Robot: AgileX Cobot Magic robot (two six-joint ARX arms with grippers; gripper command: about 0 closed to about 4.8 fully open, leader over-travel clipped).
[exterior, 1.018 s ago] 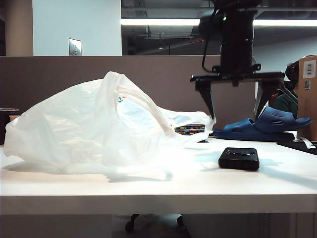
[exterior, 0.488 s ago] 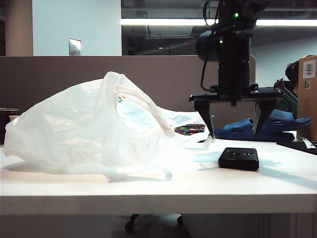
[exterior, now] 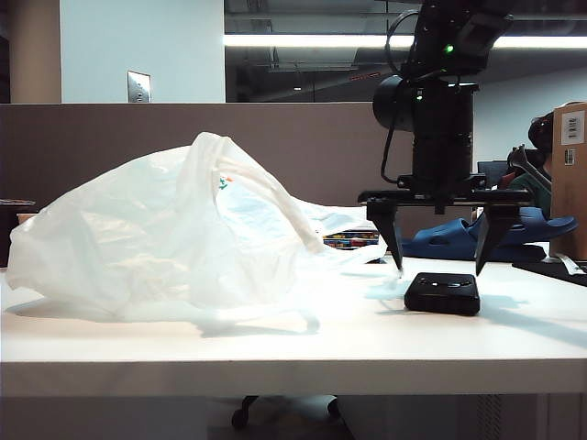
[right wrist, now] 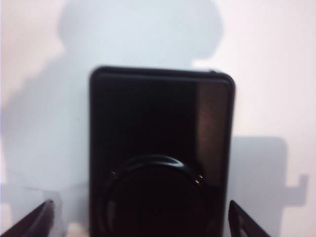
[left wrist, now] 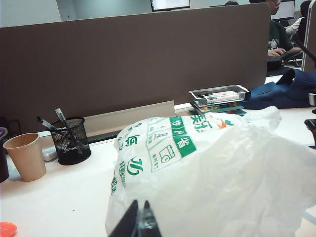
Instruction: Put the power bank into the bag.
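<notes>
Power bank (exterior: 442,293) is not yet picked up: my right hand (exterior: 438,268) hangs spread just above it, a finger off each end, near the worktop's (exterior: 275,348) front edge. It is flat, black, round-cornered. Everything remains; the bag (exterior: 174,238) lies alongside. My left hand (left wrist: 137,222) is pressed together, beside the bag.

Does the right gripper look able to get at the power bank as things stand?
Probably yes: the right gripper hangs open directly above the power bank, fingertips either side, nothing between; the bag lies apart.
</notes>
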